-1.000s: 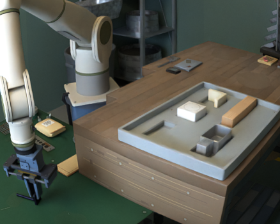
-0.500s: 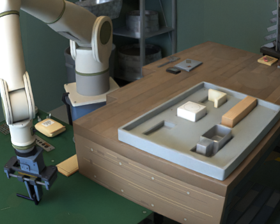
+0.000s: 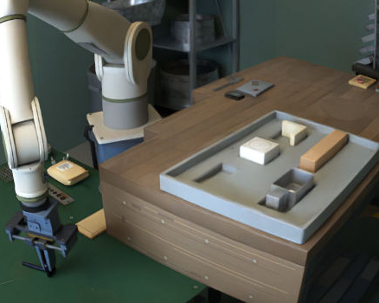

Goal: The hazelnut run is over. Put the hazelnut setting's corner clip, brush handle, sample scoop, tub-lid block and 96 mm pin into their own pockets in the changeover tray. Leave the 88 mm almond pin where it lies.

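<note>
On the wooden table lies the grey changeover tray [image 3: 271, 175]. In its pockets sit the cream corner clip [image 3: 293, 131], the wooden brush handle [image 3: 323, 151], the grey sample scoop [image 3: 290, 189] and the white tub-lid block [image 3: 259, 149]. One narrow slot [image 3: 216, 171] near the tray's left end is empty. Off the table, low over the green floor at the left, a dark pin [image 3: 33, 265] sticks out sideways from my gripper [image 3: 47, 268], which is closed on it.
Behind the table stand metal shelves with tubs. At the table's far end lie a grey plate [image 3: 255, 87] and a dark small item [image 3: 234, 95]. On the floor lie a tan pouch [image 3: 67, 172] and a tan board [image 3: 92, 224] by the table's side.
</note>
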`<state>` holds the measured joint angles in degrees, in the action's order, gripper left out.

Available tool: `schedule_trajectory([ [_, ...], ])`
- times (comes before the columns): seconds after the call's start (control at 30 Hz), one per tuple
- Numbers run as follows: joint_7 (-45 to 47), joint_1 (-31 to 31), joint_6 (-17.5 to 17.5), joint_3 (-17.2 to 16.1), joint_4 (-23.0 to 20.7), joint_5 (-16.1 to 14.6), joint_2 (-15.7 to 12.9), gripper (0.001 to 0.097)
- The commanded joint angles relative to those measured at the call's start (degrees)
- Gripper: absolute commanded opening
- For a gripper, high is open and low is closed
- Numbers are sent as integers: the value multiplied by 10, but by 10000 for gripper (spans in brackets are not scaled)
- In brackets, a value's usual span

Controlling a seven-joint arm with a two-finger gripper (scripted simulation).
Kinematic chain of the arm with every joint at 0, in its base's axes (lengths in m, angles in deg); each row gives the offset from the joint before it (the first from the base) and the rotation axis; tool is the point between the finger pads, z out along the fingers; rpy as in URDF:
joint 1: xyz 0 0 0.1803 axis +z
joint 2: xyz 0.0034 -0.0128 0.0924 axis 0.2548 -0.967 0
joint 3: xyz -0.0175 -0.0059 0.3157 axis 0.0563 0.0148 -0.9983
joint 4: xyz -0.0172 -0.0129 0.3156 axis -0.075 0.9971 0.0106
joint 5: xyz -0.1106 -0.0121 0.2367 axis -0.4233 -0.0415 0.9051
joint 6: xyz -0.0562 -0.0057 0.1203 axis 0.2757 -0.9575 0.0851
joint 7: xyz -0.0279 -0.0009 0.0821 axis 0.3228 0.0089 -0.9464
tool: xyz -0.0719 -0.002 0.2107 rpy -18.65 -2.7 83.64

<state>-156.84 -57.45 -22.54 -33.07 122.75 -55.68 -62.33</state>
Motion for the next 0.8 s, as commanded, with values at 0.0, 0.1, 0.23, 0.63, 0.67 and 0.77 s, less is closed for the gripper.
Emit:
schedule_trajectory([
  [0.0, 0, 0, 0, 0, 0, 0, 1, 33],
  [0.1, 0, 0, 0, 0, 0, 0, 0, 33],
  [0.23, 0, 0, 0, 0, 0, 0, 0, 33],
  [0.63, 6, -5, -13, -9, 0, 7, 12, 33],
  [0.67, 8, -6, -16, -11, 0, 9, 14, 33],
  [0.77, 11, -9, -23, -16, 0, 13, 20, 33],
])
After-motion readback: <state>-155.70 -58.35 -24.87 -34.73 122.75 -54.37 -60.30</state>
